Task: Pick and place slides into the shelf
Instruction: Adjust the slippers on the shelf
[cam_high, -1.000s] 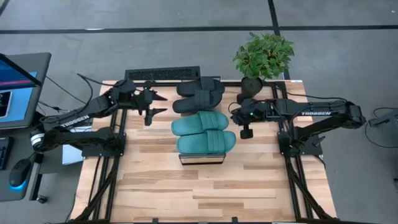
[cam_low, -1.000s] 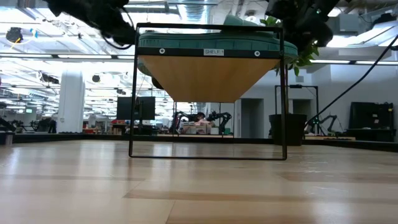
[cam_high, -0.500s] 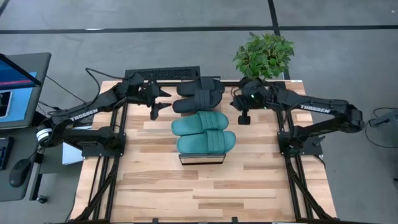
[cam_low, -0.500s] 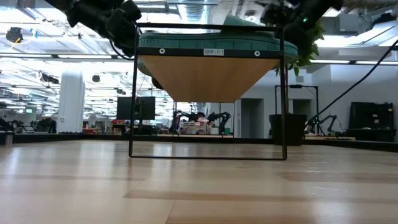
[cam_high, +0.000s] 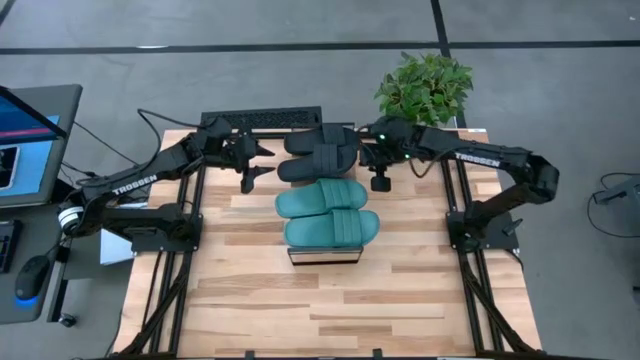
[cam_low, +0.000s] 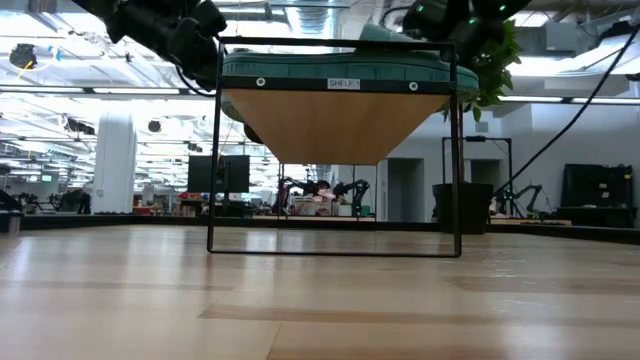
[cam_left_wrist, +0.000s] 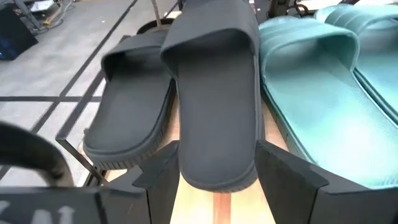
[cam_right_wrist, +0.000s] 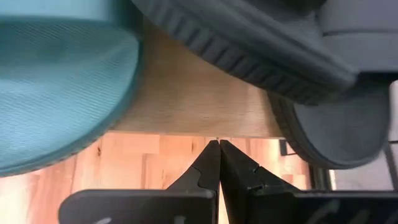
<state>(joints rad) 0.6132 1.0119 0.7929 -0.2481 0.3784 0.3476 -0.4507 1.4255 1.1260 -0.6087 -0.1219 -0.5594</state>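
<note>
The shelf (cam_high: 325, 256) stands mid-table, a wood board in a black frame (cam_low: 335, 120). On top lie two black slides (cam_high: 320, 165) (cam_high: 322, 141) on the far side and two teal slides (cam_high: 325, 200) (cam_high: 335, 228) nearer. My left gripper (cam_high: 257, 166) is open at the left end, its fingers just short of the nearer black slide's heel (cam_left_wrist: 217, 168). My right gripper (cam_high: 379, 182) is shut at the right end. Its tips (cam_right_wrist: 218, 144) point at the board's edge below the overhanging toes.
A potted plant (cam_high: 424, 90) stands at the far right corner, behind my right arm. A black grille (cam_high: 262, 120) lies along the far edge. A laptop (cam_high: 30, 140) sits off the table's left. Bare tabletop (cam_high: 330, 310) stretches toward the near edge.
My right gripper has swung toward the far edge and left, in to the toe ends of the black slides, staying shut. My left gripper has come a little toward the black slides' heels, then held still, open. The slides have not moved.
</note>
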